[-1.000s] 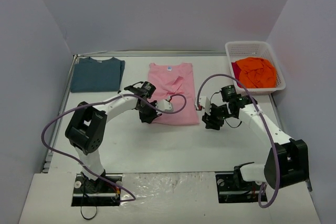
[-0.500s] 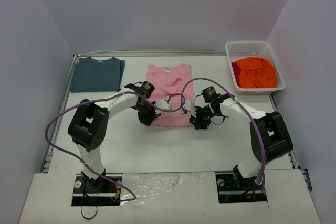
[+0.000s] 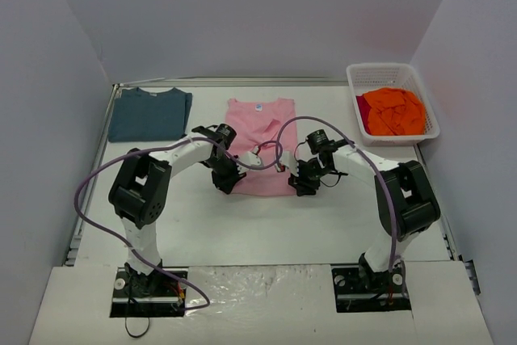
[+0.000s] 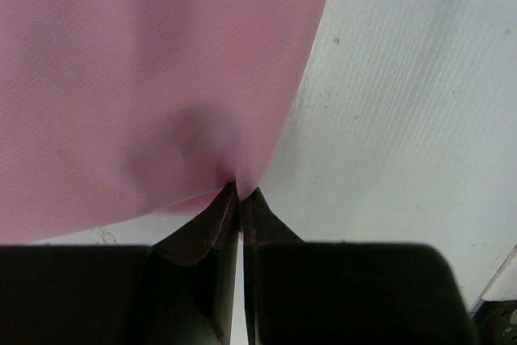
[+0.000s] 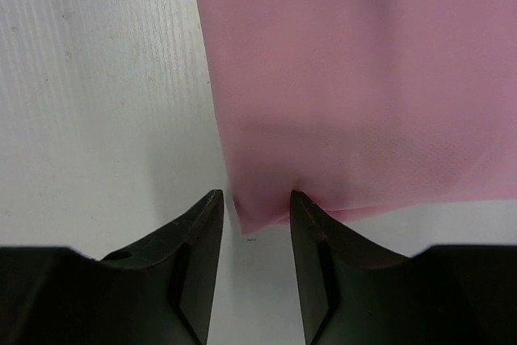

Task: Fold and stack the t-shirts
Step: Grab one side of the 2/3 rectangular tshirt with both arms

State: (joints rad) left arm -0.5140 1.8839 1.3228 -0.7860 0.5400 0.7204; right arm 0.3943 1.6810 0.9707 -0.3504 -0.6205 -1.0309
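Observation:
The light pink t-shirt [image 3: 260, 131] lies flat mid-table, sleeves folded in. My left gripper [image 3: 227, 181] is shut on its near left corner; in the left wrist view the pink cloth [image 4: 145, 78] is pinched between the closed fingertips [image 4: 240, 193]. My right gripper [image 3: 300, 186] is open at the near right corner; in the right wrist view its fingers [image 5: 202, 232] straddle the corner of the pink cloth [image 5: 355, 78], one finger resting on the hem. The dark teal-blue t-shirt [image 3: 150, 113] lies folded at the back left. The orange t-shirt [image 3: 393, 110] is crumpled in the basket.
The white mesh basket [image 3: 426, 103] stands at the back right and also holds a bit of dark red cloth [image 3: 363, 108]. Grey walls close the table on three sides. Both arms' cables arc over the table's middle.
My right gripper has moved left from beside the shirt to its near right corner. My left gripper has stayed at the near left corner.

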